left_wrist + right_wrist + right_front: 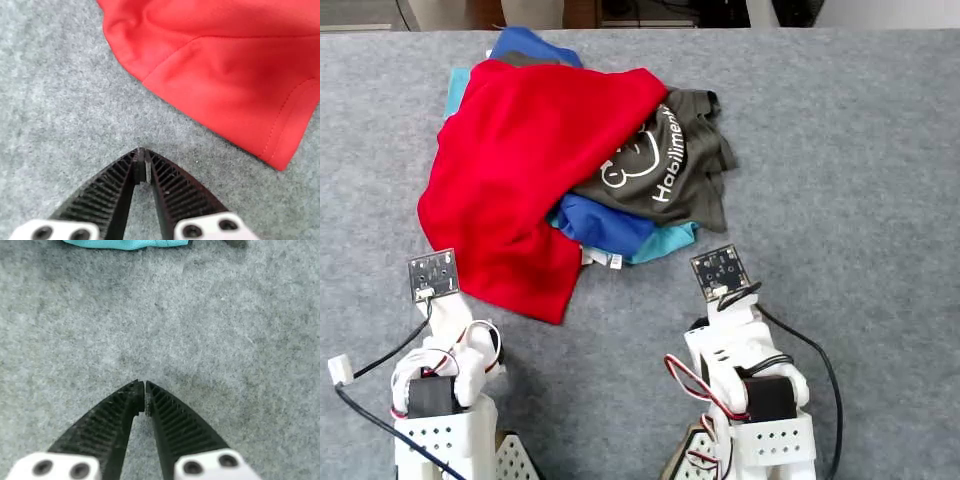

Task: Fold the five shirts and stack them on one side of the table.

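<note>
With the left jaws clenched empty just beside the hem of the crumpled red cotton shirt (520,170) and the right jaws likewise farther from it, I reckon a deep pinch could drag up the royal-blue shirt (605,222) under it in the heap on the grey felt bench (860,150).
</note>
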`<control>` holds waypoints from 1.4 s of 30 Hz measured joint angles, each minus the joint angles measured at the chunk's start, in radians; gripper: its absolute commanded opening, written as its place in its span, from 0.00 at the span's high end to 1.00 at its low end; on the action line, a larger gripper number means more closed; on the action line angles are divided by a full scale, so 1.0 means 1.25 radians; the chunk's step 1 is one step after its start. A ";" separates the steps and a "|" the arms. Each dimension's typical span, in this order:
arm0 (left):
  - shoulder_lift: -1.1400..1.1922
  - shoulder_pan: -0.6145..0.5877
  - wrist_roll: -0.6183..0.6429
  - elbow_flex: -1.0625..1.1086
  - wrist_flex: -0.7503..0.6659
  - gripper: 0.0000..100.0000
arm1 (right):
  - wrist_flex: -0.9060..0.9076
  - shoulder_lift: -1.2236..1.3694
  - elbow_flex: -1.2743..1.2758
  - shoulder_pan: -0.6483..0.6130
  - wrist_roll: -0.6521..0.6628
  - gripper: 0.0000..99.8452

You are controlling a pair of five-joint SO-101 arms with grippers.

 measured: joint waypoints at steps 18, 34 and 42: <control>0.000 0.233 0.000 0.000 0.000 0.98 | -0.058 0.000 0.000 -0.033 0.001 0.98; 0.000 -0.026 0.001 -0.002 0.000 0.98 | -0.220 0.142 -0.325 -0.099 0.028 0.84; 0.000 -0.120 -0.085 -0.004 0.000 0.98 | -0.150 0.792 -0.846 -0.222 0.009 0.84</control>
